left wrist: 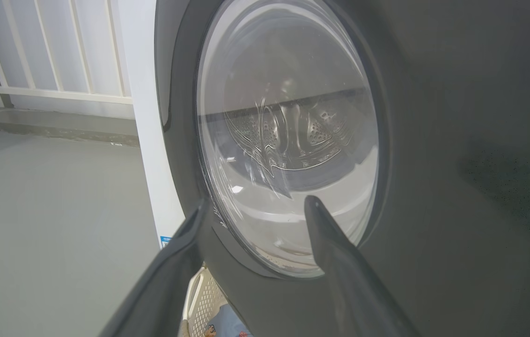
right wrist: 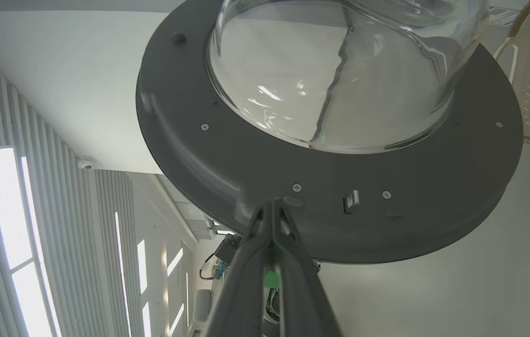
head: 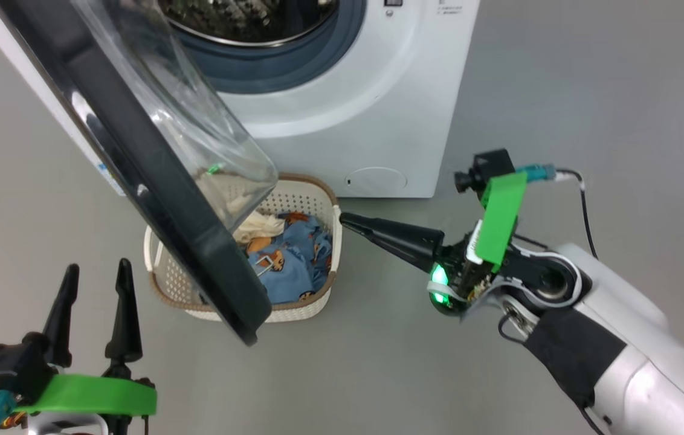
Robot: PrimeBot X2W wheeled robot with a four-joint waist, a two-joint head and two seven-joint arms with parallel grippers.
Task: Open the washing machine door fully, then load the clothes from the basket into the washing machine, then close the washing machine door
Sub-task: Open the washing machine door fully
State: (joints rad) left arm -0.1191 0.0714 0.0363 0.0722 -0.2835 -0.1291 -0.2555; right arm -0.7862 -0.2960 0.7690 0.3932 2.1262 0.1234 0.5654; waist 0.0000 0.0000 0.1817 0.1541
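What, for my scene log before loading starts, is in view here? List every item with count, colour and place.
washing machine: one, white, top centre of the head view, behind the basket
washing machine door: one, black rim with clear glass bowl, swung open across the basket's left side
basket: one, cream-white with brown rim, on the floor before the machine
clothes: several, exact count unclear, light blue printed pieces plus a cream cloth, inside the basket
floor: one, grey, all around
railing: one, white, upper left of the left wrist view
left end effector: one, dark fingers, open, lower left, apart from the door
right end effector: one, dark fingers, shut, tips beside the basket's right rim
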